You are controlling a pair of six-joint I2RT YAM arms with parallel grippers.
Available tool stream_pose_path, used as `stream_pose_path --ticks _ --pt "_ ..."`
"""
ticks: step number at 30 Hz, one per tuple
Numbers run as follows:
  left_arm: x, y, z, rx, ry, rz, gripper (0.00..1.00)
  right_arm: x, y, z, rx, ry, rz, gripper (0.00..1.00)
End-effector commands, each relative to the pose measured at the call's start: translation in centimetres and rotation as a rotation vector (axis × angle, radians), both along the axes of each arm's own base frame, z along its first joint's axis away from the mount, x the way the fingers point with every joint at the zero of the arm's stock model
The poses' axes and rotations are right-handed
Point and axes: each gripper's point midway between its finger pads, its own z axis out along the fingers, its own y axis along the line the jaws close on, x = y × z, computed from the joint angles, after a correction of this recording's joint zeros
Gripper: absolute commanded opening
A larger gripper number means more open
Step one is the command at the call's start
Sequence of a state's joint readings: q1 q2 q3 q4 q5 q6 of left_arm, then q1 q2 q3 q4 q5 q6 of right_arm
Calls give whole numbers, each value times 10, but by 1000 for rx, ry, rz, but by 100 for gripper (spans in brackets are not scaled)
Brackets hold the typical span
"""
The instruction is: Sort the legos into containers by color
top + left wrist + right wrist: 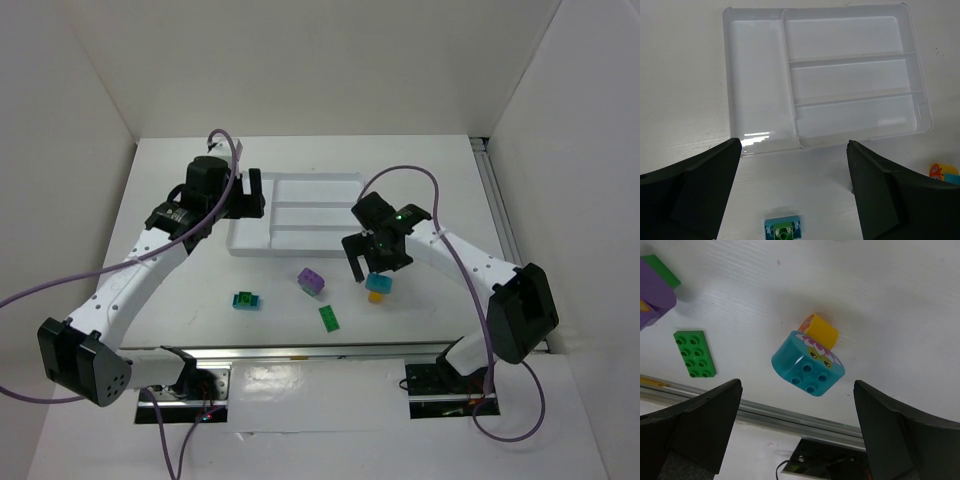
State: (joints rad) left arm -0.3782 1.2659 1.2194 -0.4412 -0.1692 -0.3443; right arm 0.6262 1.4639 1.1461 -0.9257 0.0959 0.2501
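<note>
The white tray (252, 246) lies at the back middle of the table; its compartments look empty in the left wrist view (920, 95). My left gripper (247, 190) is open, at the tray's left end. A teal-and-green brick (244, 300) lies below it, also in the left wrist view (783, 229). My right gripper (366, 270) is open, just above a teal brick (379, 283) and a yellow-orange brick (375, 297). Both show in the right wrist view: the teal brick (808, 371) touches the yellow-orange one (819, 330). A purple brick (311, 281) and a green plate (329, 318) lie between the arms.
The green plate (694, 352) and the purple brick (654, 292) lie left of the right gripper. A metal rail (330, 352) runs along the table's near edge. White walls enclose the table on the left, back and right.
</note>
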Motion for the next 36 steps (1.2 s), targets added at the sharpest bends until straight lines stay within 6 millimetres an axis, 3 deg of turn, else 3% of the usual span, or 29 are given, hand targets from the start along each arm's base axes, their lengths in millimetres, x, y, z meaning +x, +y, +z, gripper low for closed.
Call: stream_pose_path --ticks 1,8,12,17,21,25,30,34,36 --pt "6 -5 18 -20 -52 -13 99 -8 -2 5 -23 45 -35 100" --pt "5 -7 13 -11 -35 -27 99 -11 -5 -27 -70 97 -37 100" --pt "5 -6 13 -3 -37 -32 99 -7 -7 -30 -92 87 -32 94" --pt "6 -8 9 -4 -26 -40 99 -7 -10 -37 -113 95 -25 78" --pt "8 -11 10 -8 -23 -48 99 -4 -10 -37 -117 82 -19 73" --pt "10 -12 11 -16 -23 -43 99 -2 -11 -34 -117 69 -31 53" --pt "10 -14 11 -21 -21 -51 99 4 -14 -29 -103 42 -63 51" --pt "11 -14 15 -24 -30 -51 99 11 -14 -31 -110 20 -69 77" --pt "10 -16 15 -29 -28 -60 99 17 -11 -33 -103 2 -84 82"
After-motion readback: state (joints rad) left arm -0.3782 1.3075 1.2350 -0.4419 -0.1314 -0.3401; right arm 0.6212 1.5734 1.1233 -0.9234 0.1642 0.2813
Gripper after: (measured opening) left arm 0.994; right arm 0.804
